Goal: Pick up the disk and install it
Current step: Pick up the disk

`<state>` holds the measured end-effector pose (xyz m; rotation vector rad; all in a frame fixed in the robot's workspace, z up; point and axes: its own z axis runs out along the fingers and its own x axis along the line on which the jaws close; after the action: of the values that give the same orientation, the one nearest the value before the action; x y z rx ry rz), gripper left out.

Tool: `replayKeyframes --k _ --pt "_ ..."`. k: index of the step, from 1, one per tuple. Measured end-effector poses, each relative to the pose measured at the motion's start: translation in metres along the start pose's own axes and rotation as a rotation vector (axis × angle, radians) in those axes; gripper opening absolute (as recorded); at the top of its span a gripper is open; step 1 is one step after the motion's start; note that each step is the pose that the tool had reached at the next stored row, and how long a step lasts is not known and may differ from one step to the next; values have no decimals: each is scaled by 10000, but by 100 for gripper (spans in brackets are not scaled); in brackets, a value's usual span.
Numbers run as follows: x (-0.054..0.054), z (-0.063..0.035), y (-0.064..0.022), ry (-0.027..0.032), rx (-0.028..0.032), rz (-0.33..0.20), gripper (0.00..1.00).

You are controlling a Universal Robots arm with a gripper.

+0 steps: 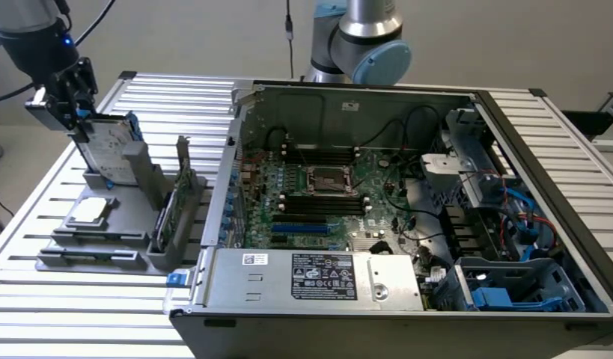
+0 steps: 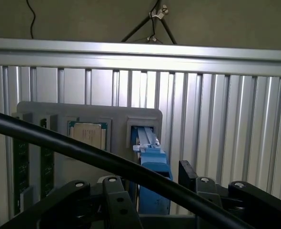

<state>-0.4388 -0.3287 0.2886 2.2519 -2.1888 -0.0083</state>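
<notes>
At the upper left of the exterior view, the gripper (image 1: 79, 120) is seen poised over the top edge of the disk (image 1: 111, 146). The disk is stood upright on its edge in a slot of the grey fixture (image 1: 87, 241), which is set on the slatted metal table (image 1: 46, 299). In the wrist view the fingers (image 2: 115, 200) are shown spread wide, one on each side of the disk's blue carrier (image 2: 154, 181), and are not closed on it, so nothing is gripped. A black cable (image 2: 83, 155) is seen crossing that view in front of the fixture. Just below the disk in the exterior view, a small square silver chip (image 1: 91, 212) is laid flat in a recess of the fixture. To the exterior view's right of the chip, a thin circuit card (image 1: 184, 183) is held upright in another slot. Further right, well apart from the disk, an open computer case (image 1: 557, 213) is laid on its side. A motherboard (image 1: 316, 194) is exposed inside it, a silver box with stickers (image 1: 316, 277) is fitted along its near edge, and a blue bay (image 1: 496, 295) is seen at its lower right corner. Behind the case, at the top of the frame, a joint of the arm (image 1: 376, 56) with a blue cap is seen.
</notes>
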Motion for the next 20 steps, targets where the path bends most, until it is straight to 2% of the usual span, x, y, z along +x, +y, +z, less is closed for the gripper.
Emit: replayKeyframes --k 20 --pt "-7 13 0 0 0 159 54"
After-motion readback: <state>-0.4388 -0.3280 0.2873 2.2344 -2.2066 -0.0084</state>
